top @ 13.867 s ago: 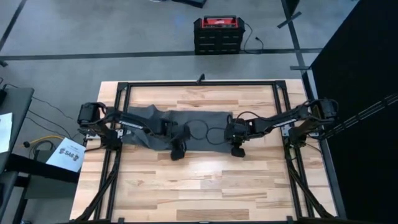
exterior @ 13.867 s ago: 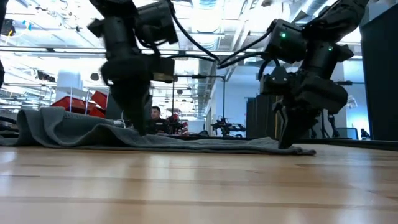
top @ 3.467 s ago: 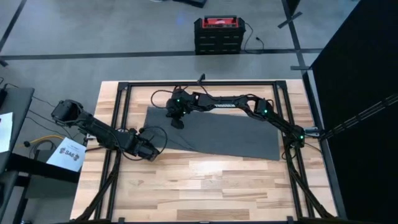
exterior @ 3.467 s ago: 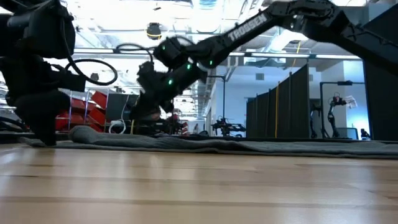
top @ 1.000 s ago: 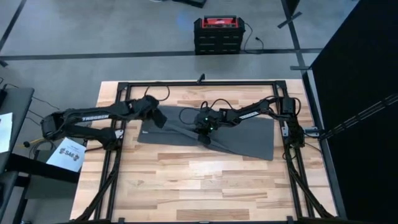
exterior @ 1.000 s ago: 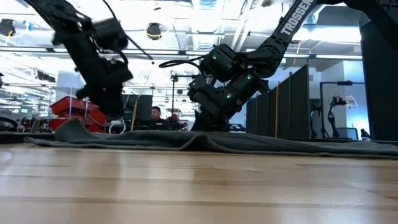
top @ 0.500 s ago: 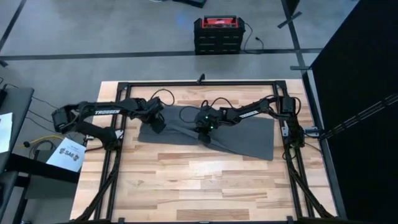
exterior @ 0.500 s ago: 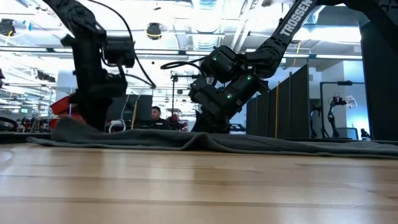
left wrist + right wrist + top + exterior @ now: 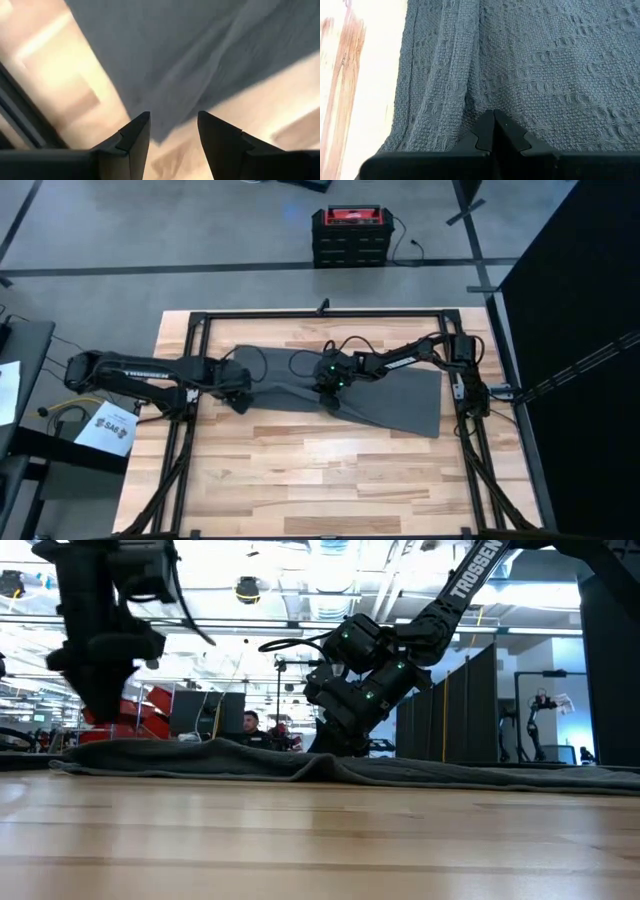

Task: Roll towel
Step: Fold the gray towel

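The dark grey towel (image 9: 390, 395) lies spread out on the wooden table, its long side running left to right. My left gripper (image 9: 238, 397) stands open just over the towel's near left corner (image 9: 155, 125), one finger to each side of it. I cannot tell whether it touches the cloth. My right gripper (image 9: 329, 390) is shut, its tips down on the towel close to the middle of the near edge. In the low view the towel (image 9: 480, 772) lies low, with a small ridge (image 9: 320, 764) under the right gripper (image 9: 335, 745). My right gripper presses its shut fingertips (image 9: 485, 131) down on the towel a little in from its near edge (image 9: 400, 125), slanting down from above. Creases (image 9: 470, 100) in the cloth run in toward the tips. Whether any cloth is caught between the fingers cannot be told. The towel stays on the table.
Black frame rails (image 9: 190, 380) run along the table's left, right and far sides. A red-and-black box (image 9: 347, 235) stands on the floor beyond the far edge. Bare wood (image 9: 320, 480) fills the near half of the table. A person (image 9: 250, 725) shows far behind in the low view.
My left gripper has gone from the towel's far left part toward the table's near edge, along the towel's left end to its near left corner. The raised left end of the towel now lies flatter. My right gripper has kept still on the cloth.
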Available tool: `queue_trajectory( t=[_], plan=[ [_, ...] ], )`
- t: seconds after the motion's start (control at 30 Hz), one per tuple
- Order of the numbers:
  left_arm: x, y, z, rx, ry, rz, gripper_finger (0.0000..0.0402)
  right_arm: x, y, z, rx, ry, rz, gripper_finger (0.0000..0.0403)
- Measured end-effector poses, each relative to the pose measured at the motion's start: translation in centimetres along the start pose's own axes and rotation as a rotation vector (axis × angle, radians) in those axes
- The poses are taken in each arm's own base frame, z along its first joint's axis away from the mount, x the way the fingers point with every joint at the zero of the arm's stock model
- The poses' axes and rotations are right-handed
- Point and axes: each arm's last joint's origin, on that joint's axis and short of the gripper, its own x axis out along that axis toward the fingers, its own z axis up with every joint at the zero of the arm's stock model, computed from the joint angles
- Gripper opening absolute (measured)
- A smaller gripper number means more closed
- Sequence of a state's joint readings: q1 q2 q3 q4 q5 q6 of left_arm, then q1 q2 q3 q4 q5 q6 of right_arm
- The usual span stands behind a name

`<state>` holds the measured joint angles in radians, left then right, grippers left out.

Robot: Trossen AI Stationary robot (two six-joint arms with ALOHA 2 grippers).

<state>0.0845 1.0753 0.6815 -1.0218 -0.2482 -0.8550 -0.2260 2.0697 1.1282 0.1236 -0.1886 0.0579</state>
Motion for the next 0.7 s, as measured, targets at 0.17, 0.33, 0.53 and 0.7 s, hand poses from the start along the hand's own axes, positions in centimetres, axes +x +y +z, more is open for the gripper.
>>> queue_trajectory(
  t=[0.17,0.33,0.53,0.7],
  plan=[
    [0.2,-0.2,0.6,-0.007,-0.062,0.002,0.0152,-0.5,0.1,0.0,-0.012,0.032,0.006,0.0],
    [2.3,-0.1,-0.1,0.011,0.015,0.088,0.0152,-2.8,0.9,0.3,-0.067,0.105,0.011,0.0],
    [5.3,0.6,-1.2,0.013,0.111,0.199,0.0152,-5.1,2.9,0.3,-0.091,0.21,0.036,0.0],
    [6.2,1.0,-1.6,0.024,0.153,0.244,0.0152,-5.0,4.9,-0.9,-0.085,0.321,0.061,0.0]
  ],
)
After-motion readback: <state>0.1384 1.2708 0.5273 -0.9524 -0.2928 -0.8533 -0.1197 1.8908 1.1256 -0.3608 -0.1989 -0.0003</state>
